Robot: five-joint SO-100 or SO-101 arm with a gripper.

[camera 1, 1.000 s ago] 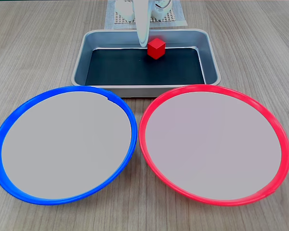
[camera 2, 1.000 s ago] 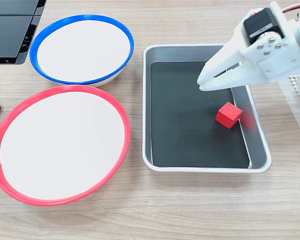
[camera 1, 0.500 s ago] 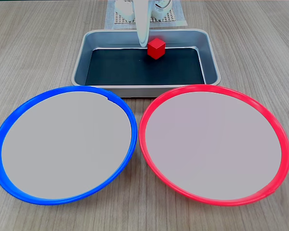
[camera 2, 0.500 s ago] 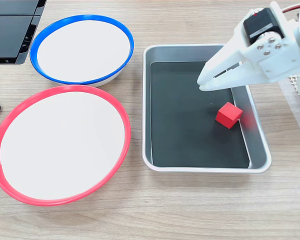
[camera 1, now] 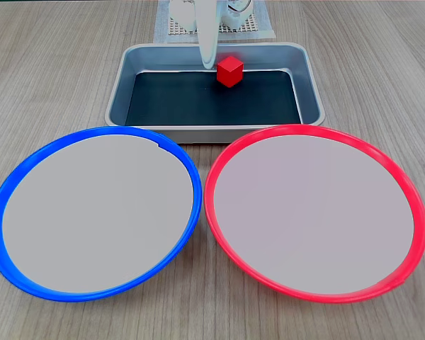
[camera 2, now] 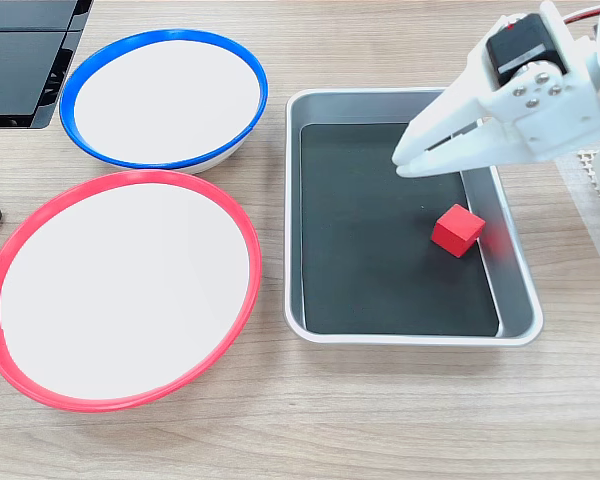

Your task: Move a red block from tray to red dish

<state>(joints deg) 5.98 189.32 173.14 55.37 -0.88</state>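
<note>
**Red cube sitting in the tray, claw hanging above it**

Nearest the camera in a fixed view, the red dish (camera 1: 315, 212) and the blue-rimmed dish (camera 1: 92, 212) lie side by side on the wooden table (camera 1: 49, 64), nothing in either. Behind them is the silver tray (camera 1: 214, 129) with its black bottom, holding just the red block (camera 1: 229, 71) near the far wall. In the other fixed view the white gripper (camera 2: 400, 163) hovers over the tray, its tips apart from the block (camera 2: 457, 230) and not touching it. Fingers look nearly pinched together, gripping nothing. The block is a small, smooth, bright red cube, turned corner-on.
</note>
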